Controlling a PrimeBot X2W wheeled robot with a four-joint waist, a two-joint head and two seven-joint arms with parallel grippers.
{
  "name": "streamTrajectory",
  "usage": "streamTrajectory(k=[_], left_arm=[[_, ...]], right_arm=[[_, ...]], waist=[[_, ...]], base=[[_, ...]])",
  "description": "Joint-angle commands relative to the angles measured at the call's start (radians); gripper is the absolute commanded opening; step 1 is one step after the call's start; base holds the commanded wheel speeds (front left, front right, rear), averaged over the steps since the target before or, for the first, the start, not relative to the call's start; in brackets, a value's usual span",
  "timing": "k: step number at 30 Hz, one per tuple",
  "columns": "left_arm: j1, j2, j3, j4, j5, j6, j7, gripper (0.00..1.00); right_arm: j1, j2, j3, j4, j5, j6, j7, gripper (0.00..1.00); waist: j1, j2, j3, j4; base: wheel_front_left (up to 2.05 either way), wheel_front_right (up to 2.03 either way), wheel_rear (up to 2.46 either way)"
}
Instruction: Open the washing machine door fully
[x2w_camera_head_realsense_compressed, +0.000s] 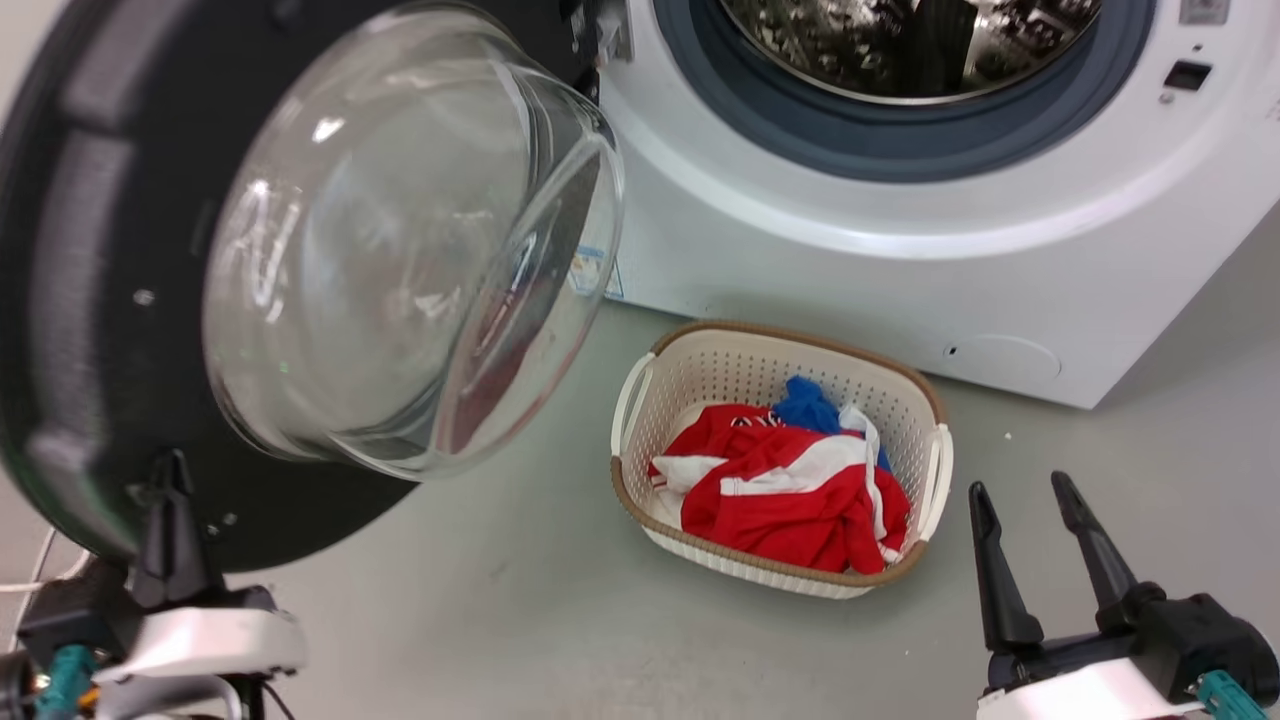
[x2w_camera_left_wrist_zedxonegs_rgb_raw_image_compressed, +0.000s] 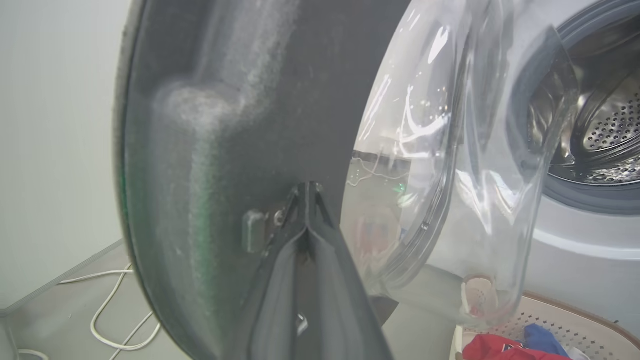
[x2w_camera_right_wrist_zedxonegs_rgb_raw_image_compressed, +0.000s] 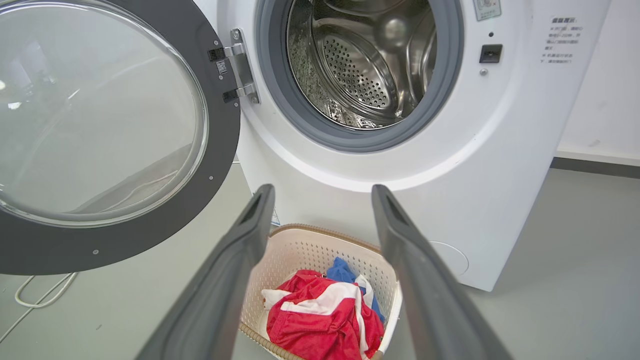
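The washing machine door (x2w_camera_head_realsense_compressed: 90, 300) is swung out to the left on its metal hinge (x2w_camera_right_wrist_zedxonegs_rgb_raw_image_compressed: 240, 65), its black inner face and clear glass bowl (x2w_camera_head_realsense_compressed: 400, 240) turned toward me. My left gripper (x2w_camera_head_realsense_compressed: 172, 465) is shut, and its joined tips (x2w_camera_left_wrist_zedxonegs_rgb_raw_image_compressed: 309, 186) rest against the door's (x2w_camera_left_wrist_zedxonegs_rgb_raw_image_compressed: 225, 100) dark inner face near the lower rim, holding nothing. The white washing machine (x2w_camera_head_realsense_compressed: 850, 270) shows its steel drum (x2w_camera_right_wrist_zedxonegs_rgb_raw_image_compressed: 360, 60) and grey gasket uncovered. My right gripper (x2w_camera_head_realsense_compressed: 1030, 495) is open and empty at the lower right, away from the door (x2w_camera_right_wrist_zedxonegs_rgb_raw_image_compressed: 220, 150), above the floor in front of the machine (x2w_camera_right_wrist_zedxonegs_rgb_raw_image_compressed: 500, 150).
A white laundry basket (x2w_camera_head_realsense_compressed: 700, 370) with red, white and blue clothes stands on the grey floor before the machine, between my grippers. A white cable (x2w_camera_left_wrist_zedxonegs_rgb_raw_image_compressed: 110, 310) lies on the floor behind the door, near a pale wall (x2w_camera_left_wrist_zedxonegs_rgb_raw_image_compressed: 50, 150).
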Motion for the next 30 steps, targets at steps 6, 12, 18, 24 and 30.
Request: streamTrajectory(k=[6,12,18,24,30], left_arm=[[-0.098,0.042,0.084,0.081,-0.002,-0.025,0.003,0.0],[-0.178,0.074,0.135,0.16,-0.007,-0.046,0.003,0.0],[-0.295,0.113,0.185,0.267,-0.021,-0.066,0.002,0.0],[-0.39,0.149,0.241,0.361,-0.026,-0.073,0.003,0.0],[-0.444,0.193,0.306,0.453,-0.029,-0.089,0.003,0.0]], right_arm=[[-0.036,0.002,-0.007,-0.009,-0.022,0.0,-0.002,1.0],[-0.057,0.002,-0.009,-0.01,-0.038,0.0,-0.002,1.0],[-0.079,0.002,-0.015,-0.014,-0.052,0.0,-0.002,1.0],[-0.093,0.002,-0.016,-0.015,-0.06,0.0,-0.002,1.0],[-0.108,0.002,-0.022,-0.019,-0.066,0.0,-0.002,1.0]], waist=[[0.0,0.0,0.057,0.001],[0.0,0.0,0.087,-0.009],[0.0,0.0,0.125,-0.017],[0.0,0.0,0.155,-0.031],[0.0,0.0,0.173,-0.045]], base=[[0.0,0.0,0.0],[0.0,0.0,0.0],[0.0,0.0,0.0],[0.0,0.0,0.0],[0.0,0.0,0.0]])
